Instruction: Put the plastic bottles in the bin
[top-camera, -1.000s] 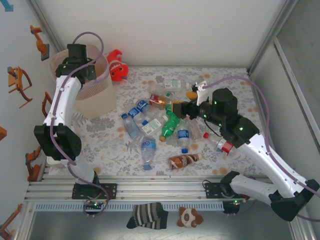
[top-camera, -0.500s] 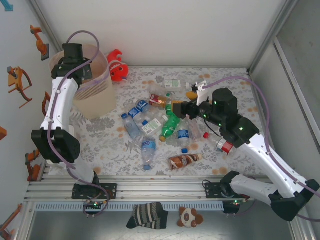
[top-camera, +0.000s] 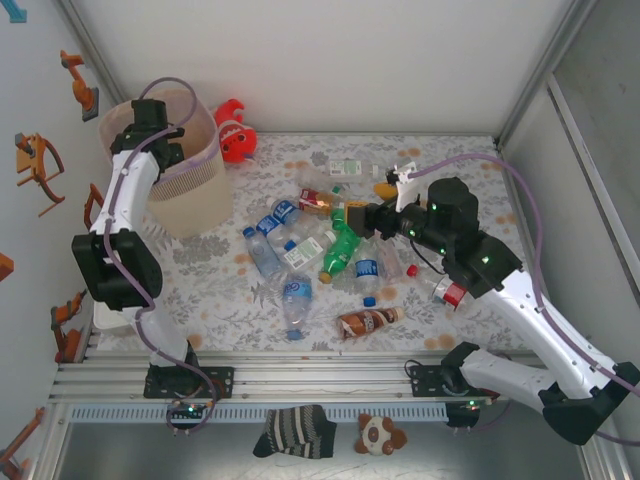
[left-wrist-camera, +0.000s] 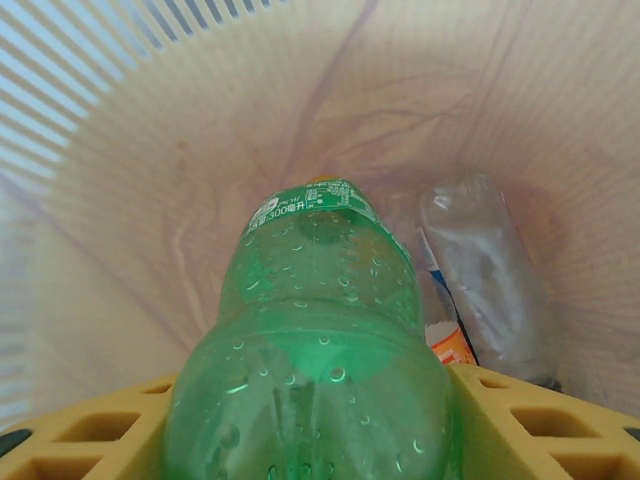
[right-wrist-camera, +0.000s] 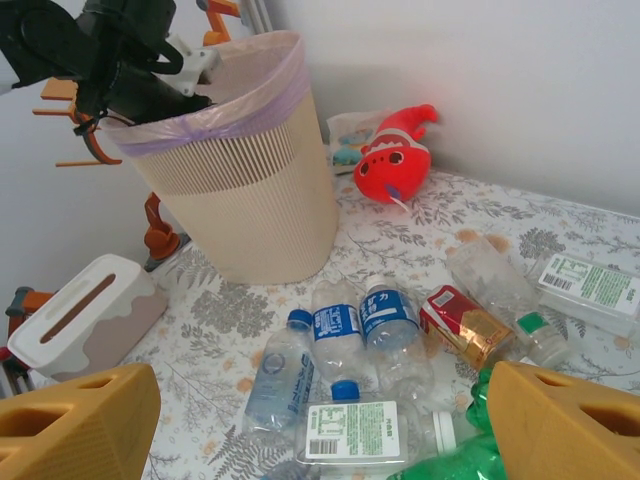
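Left gripper (left-wrist-camera: 318, 415) grips 1 green bottle (left-wrist-camera: 315, 290) between its yellow fingers (left-wrist-camera: 90, 430), neck down inside the bin (left-wrist-camera: 110, 230), above 1 clear bottle (left-wrist-camera: 480, 270) lying at the bottom. Right gripper (right-wrist-camera: 322, 400) gapes wide over the plastic bottles (right-wrist-camera: 335, 325) strewn across the table (right-wrist-camera: 400, 235).
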